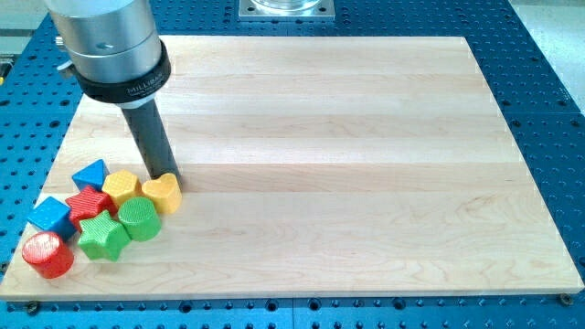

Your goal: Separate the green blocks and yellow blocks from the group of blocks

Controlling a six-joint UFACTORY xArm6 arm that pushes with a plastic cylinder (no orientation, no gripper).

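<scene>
While the blocks crowd the wooden board (320,137) at the view's bottom left, my tip (168,175) touches the top edge of the yellow heart block (163,193), at its 12 o'clock. I carry no hand, only a bare rod, so nothing is grasped. At the heart's 9 o'clock sits the yellow hexagonal block (121,187); at its 7 o'clock, the green cylinder (139,218). The green star block (102,235) lies at the cylinder's 8 o'clock. Red star (89,203), blue triangular block (90,172), blue cube (50,216) and red cylinder (47,254) lie beyond.
</scene>
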